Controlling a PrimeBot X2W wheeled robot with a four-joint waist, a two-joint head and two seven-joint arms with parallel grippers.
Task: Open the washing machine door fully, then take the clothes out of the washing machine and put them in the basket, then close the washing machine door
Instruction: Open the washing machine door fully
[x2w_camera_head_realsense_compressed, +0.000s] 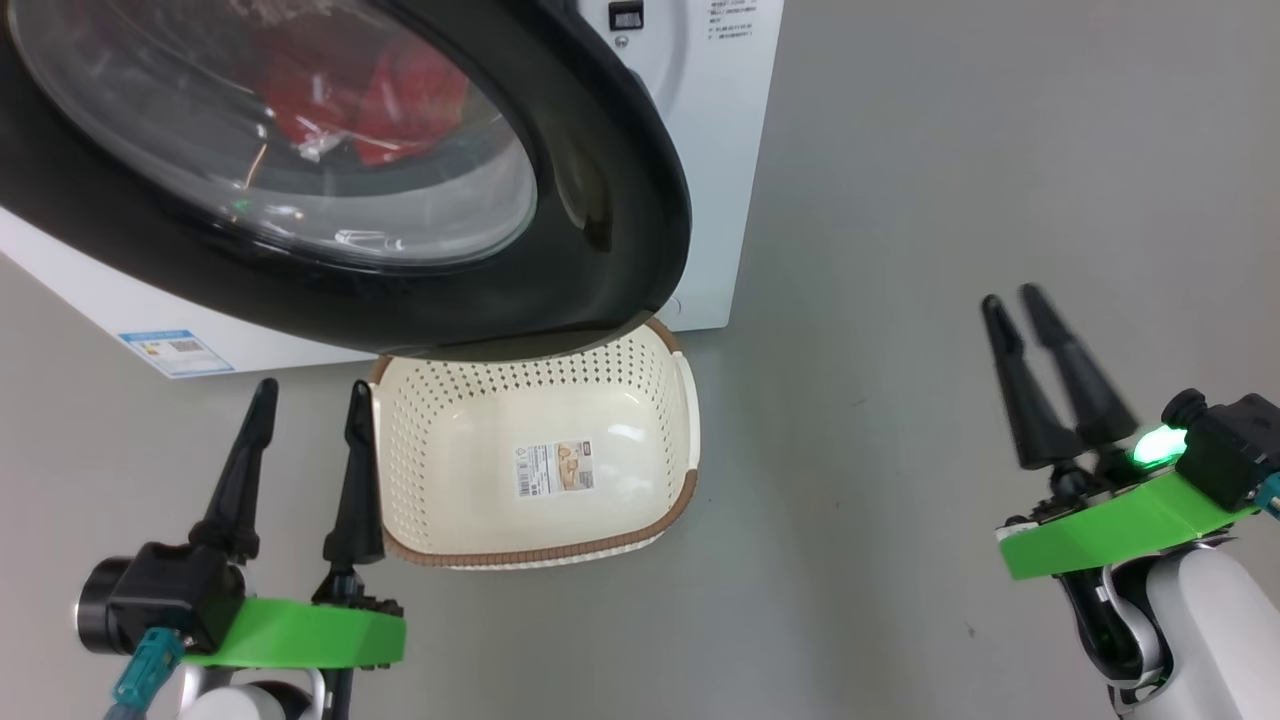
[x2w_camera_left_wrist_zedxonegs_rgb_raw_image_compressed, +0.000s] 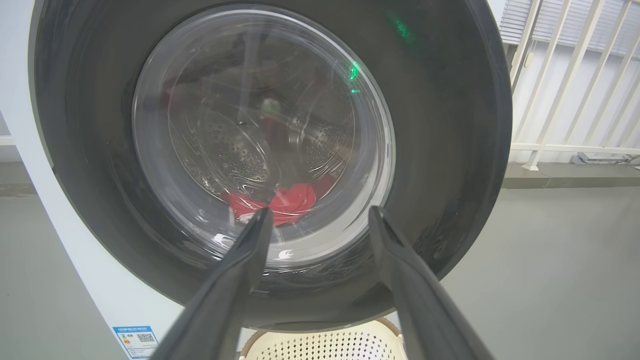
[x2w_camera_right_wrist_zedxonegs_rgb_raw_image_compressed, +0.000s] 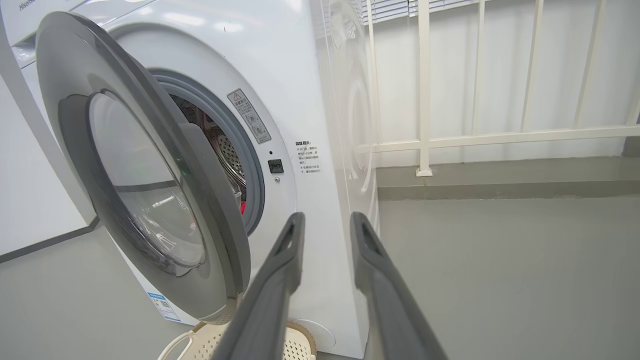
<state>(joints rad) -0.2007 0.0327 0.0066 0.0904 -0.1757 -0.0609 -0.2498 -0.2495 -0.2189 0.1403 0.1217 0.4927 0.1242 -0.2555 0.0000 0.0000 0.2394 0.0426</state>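
Washing machine door (x2w_camera_head_realsense_compressed: 640, 200) ajar, swung out partway from the washing machine (x2w_camera_head_realsense_compressed: 725, 150). Its black rim overhangs the far edge of the basket (x2w_camera_head_realsense_compressed: 540, 553) and stands between the left gripper and the drum opening. Basket sits on the floor (x2w_camera_head_realsense_compressed: 900, 200) just in front of the machine's lower right front corner, with a label sticker (x2w_camera_head_realsense_compressed: 555, 468) on its bottom. Clothes (x2w_camera_head_realsense_compressed: 400, 100) are inside the drum, red, seen through the door glass.

Left gripper (x2w_camera_head_realsense_compressed: 312, 388) is at the basket's left side, fingers spread wide, nothing between them; the inner finger overlaps the basket rim, contact cannot be told. Right gripper (x2w_camera_head_realsense_compressed: 1010, 297) is well to the right of the basket over bare floor, fingers apart with a narrow gap, pinching nothing.

Floor is smooth grey with a few small specks. A blue energy label (x2w_camera_head_realsense_compressed: 175, 352) is on the machine's lower front.

Left wrist view looks straight at the door glass: perforated steel drum (x2w_camera_left_wrist_zedxonegs_rgb_raw_image_compressed: 235, 155) behind it, red fabric low in the drum, a green light glint on the rim. Right wrist view gives the door's edge-on angle and the gap to the grey rubber ring (x2w_camera_right_wrist_zedxonegs_rgb_raw_image_compressed: 255, 165), a warning sticker (x2w_camera_right_wrist_zedxonegs_rgb_raw_image_compressed: 249, 116), the latch slot (x2w_camera_right_wrist_zedxonegs_rgb_raw_image_compressed: 275, 166), printed text, plus a white railing (x2w_camera_right_wrist_zedxonegs_rgb_raw_image_compressed: 425, 100) and a raised kerb along the back wall.
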